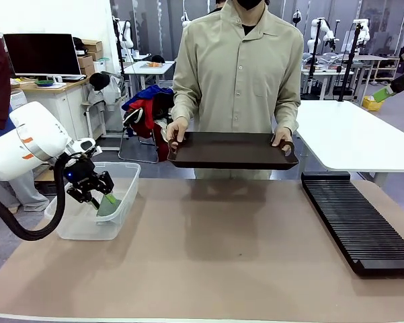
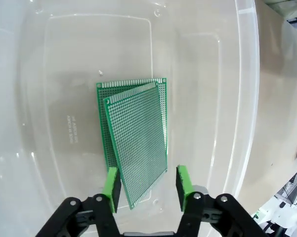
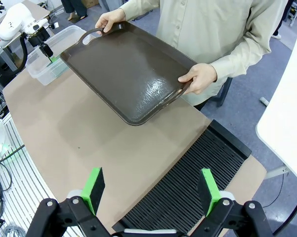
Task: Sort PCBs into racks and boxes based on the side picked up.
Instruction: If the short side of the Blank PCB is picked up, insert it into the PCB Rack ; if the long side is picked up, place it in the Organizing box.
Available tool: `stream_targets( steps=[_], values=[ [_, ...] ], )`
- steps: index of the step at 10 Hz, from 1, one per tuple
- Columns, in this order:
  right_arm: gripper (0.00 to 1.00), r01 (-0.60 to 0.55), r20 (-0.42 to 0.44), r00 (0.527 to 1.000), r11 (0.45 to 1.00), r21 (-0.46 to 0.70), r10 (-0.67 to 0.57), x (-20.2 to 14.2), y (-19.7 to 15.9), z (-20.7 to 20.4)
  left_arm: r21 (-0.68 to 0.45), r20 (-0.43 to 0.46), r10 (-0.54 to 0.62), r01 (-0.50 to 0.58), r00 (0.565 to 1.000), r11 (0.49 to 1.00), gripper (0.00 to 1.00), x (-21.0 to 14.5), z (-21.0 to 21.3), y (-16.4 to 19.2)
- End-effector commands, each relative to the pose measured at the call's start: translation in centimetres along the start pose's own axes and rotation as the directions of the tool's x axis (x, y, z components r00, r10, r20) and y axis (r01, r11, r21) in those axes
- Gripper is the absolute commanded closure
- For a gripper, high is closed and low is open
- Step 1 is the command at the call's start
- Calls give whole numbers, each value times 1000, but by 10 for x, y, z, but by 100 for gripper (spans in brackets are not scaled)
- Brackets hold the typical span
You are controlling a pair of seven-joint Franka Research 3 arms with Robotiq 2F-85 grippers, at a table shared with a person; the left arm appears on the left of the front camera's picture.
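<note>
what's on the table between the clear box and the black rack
Nothing: between the clear box and the black rack the front view shows bare tan tabletop.

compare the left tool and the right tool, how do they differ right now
The left tool hangs over the clear box, while the right tool hangs above the black rack. The left tool's pads stand mostly open with the corner of a green PCB between them; the right tool's pads are spread wide with nothing between. Both have black fingers with green pads.
</note>
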State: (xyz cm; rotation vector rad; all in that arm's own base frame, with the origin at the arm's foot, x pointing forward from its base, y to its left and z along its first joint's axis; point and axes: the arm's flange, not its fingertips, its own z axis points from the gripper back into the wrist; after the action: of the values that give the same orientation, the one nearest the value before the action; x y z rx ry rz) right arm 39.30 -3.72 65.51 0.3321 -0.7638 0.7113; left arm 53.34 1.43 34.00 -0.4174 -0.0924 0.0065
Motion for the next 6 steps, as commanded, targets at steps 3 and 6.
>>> stream_targets(
  steps=[3, 6],
  values=[
    [0, -3, -3, 1000, 1000, 10, 3, -2, 0, -1, 37, -6, -28, 28, 1000, 999, 0, -4, 19, -3],
    [0, -3, -3, 1000, 1000, 10, 3, -2, 0, -1, 50, 18, -46, 45, 999, 998, 0, -3, 27, -9]
  ],
)
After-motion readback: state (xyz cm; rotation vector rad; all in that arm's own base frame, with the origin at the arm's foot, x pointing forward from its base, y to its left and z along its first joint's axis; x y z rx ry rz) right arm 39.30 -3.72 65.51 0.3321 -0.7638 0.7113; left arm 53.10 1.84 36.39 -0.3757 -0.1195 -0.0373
